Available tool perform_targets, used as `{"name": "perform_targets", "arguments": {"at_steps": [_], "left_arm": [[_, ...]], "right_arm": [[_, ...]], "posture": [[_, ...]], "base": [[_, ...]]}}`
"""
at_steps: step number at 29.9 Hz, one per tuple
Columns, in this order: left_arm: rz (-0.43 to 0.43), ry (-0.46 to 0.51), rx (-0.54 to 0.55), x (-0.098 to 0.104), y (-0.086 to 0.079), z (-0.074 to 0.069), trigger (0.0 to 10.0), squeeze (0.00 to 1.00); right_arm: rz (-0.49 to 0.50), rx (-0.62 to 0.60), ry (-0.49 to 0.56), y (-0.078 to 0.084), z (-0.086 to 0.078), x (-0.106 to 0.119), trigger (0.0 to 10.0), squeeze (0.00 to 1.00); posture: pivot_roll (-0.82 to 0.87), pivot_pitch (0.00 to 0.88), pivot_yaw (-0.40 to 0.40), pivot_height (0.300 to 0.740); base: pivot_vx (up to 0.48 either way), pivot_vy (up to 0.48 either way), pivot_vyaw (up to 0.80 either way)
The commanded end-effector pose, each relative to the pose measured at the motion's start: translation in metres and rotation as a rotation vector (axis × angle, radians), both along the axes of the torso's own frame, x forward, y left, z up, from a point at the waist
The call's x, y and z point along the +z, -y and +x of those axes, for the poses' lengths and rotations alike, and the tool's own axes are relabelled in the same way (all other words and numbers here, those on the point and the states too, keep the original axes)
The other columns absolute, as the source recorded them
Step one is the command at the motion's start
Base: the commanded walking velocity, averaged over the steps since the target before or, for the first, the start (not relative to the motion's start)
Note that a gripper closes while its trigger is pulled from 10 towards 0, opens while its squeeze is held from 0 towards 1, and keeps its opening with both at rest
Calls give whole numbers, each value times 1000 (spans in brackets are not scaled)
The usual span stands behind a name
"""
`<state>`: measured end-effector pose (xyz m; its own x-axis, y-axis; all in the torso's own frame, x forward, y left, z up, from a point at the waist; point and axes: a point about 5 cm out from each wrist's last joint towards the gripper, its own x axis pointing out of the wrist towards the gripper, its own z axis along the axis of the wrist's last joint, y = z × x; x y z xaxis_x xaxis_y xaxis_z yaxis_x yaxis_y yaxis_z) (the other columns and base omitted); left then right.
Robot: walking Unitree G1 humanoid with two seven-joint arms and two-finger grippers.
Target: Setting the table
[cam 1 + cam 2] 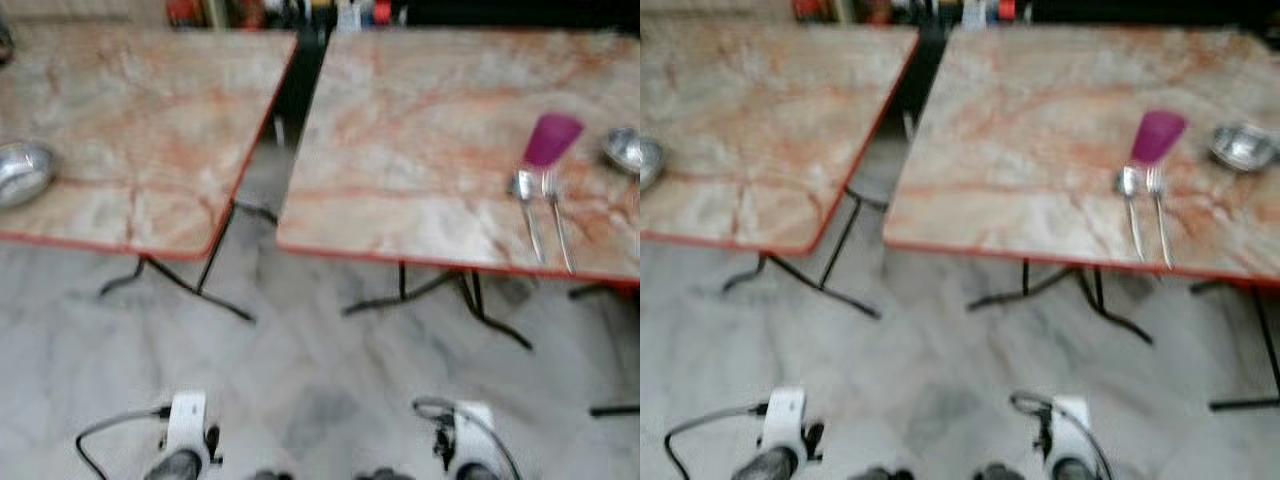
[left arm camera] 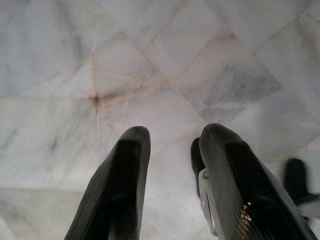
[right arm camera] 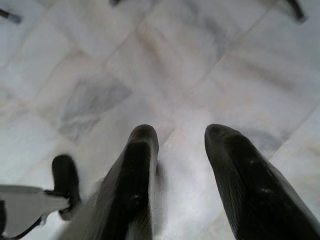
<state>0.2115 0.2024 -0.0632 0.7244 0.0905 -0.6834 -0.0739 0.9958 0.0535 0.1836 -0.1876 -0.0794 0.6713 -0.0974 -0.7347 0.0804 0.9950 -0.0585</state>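
Two marble-patterned tables stand ahead, the left table (image 1: 130,120) and the right table (image 1: 440,120). On the right one lie a spoon (image 1: 527,215) and a fork (image 1: 556,220) side by side, behind them a purple cup (image 1: 550,138) and a steel bowl (image 1: 624,148). Another steel bowl (image 1: 22,172) sits at the left table's left edge. Both arms hang low over the floor. My left gripper (image 2: 172,137) is open with nothing in it. My right gripper (image 3: 182,135) is open too, holding nothing.
A narrow gap (image 1: 285,130) separates the two tables, with black folding legs (image 1: 180,280) under each. Grey-white marble floor (image 1: 300,370) lies between me and the tables. Coloured items (image 1: 290,12) line the back beyond the tables.
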Motion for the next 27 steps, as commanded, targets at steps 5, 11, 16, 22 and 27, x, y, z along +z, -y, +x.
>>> {"name": "perform_targets", "arguments": {"at_steps": [5, 11, 16, 22, 27], "left_arm": [[-4, -21, 3, -4, 1, -6, 10000, 0], [-1, -18, 4, -4, 0, -7, 10000, 0], [-3, -36, -18, -5, 0, -8, 10000, 0], [-1, -66, -27, -6, -4, -10, 10000, 0], [-5, -64, -13, -5, -7, -9, 10000, 0]], "right_arm": [[-27, -40, -42, 9, -9, -4, 10000, 0], [-35, -28, -56, 8, -11, -6, 10000, 0], [-49, -44, -67, 8, -12, -7, 10000, 0], [-39, -54, -64, 6, -11, -6, 10000, 0], [-18, -53, -19, 2, -3, -2, 10000, 0]], "posture": [[-111, 120, 70, 740], [-113, 104, 72, 740], [-122, 71, 85, 740], [-134, 35, 96, 740], [-136, 29, 95, 740]], "base": [[0, -355, 0], [0, -354, 0], [0, -217, 0], [0, 0, 0], [0, 0, -450]]}}
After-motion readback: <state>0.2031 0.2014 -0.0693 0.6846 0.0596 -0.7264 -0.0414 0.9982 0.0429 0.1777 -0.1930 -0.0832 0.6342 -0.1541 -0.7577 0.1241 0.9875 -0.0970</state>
